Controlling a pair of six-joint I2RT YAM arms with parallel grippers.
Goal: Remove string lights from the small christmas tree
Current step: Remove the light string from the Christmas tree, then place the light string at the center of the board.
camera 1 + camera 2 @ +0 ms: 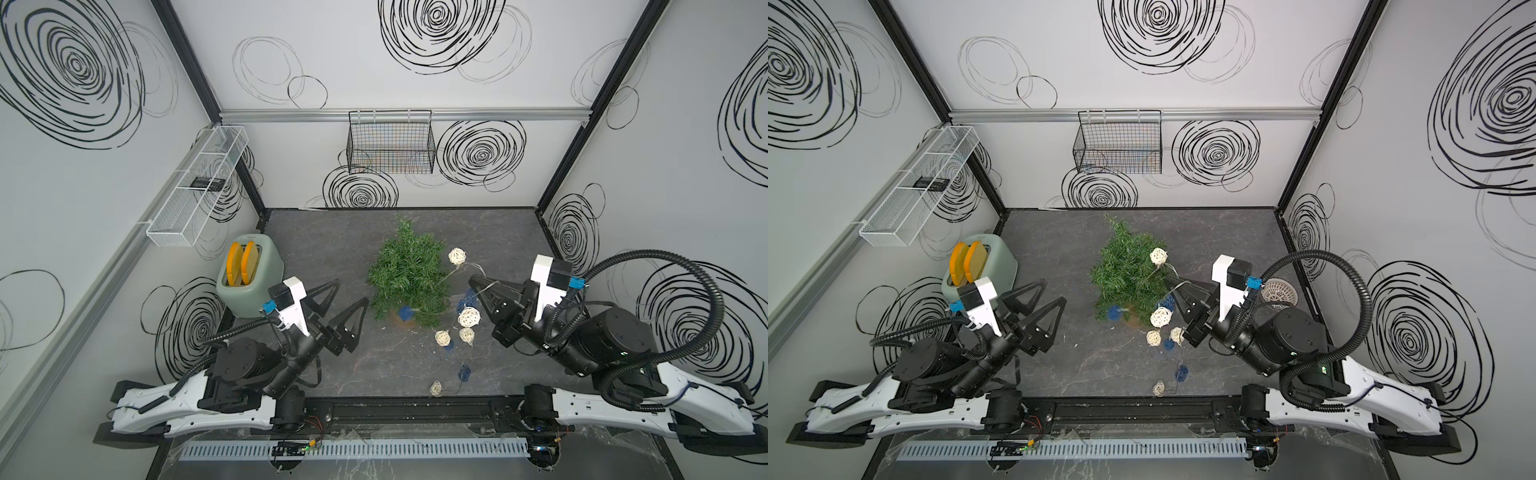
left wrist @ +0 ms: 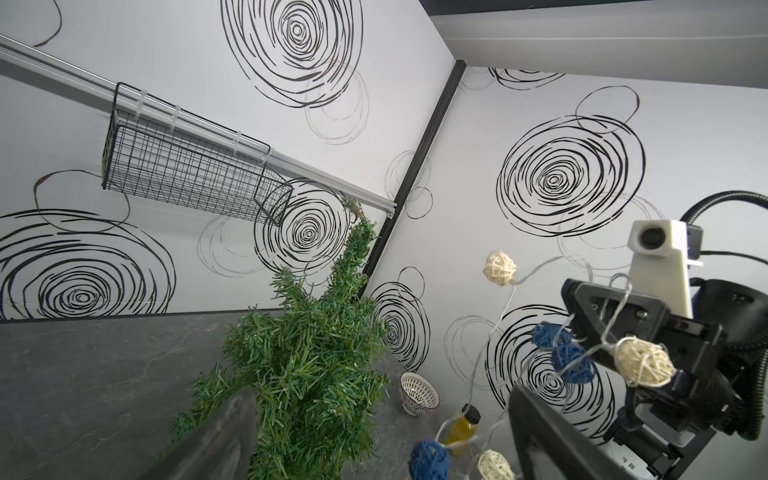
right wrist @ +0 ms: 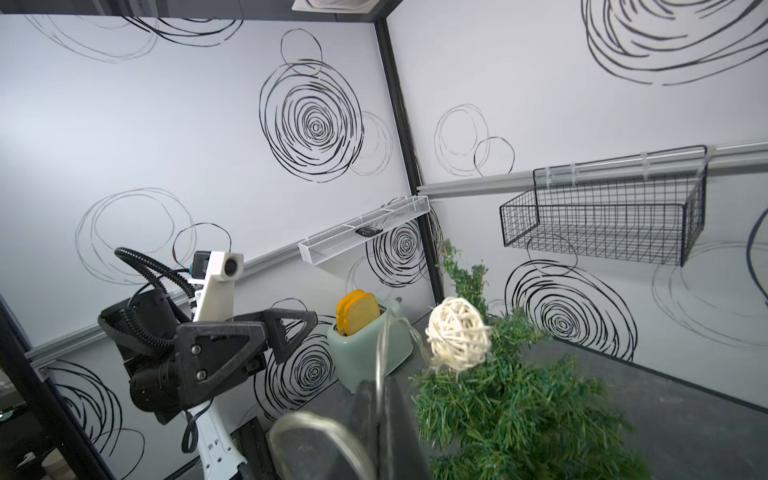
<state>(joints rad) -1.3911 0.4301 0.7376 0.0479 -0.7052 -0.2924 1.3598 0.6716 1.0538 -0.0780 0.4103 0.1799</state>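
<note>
The small christmas tree [image 1: 409,274] [image 1: 1127,274] stands upright mid-table, bushy and green, and also shows in the wrist views [image 2: 307,365] [image 3: 511,407]. The string lights [image 1: 468,318] [image 1: 1160,318] run from its right side down to the table; they are a pale wire with cream and blue woven balls. One cream ball [image 3: 457,334] hangs high by the branches, and a blue ball [image 1: 405,311] hangs in front of the tree. My right gripper [image 1: 474,284] [image 3: 379,388] is shut on the wire just right of the tree. My left gripper [image 1: 350,291] [image 2: 380,403] is open and empty, left of the tree.
A mint toaster [image 1: 249,286] with orange slices stands at the left. A white perforated bowl [image 1: 1280,293] and a small bottle of yellow liquid [image 2: 461,426] are at the right wall. A black wire basket [image 1: 390,143] and a white mesh shelf [image 1: 195,187] hang on the walls.
</note>
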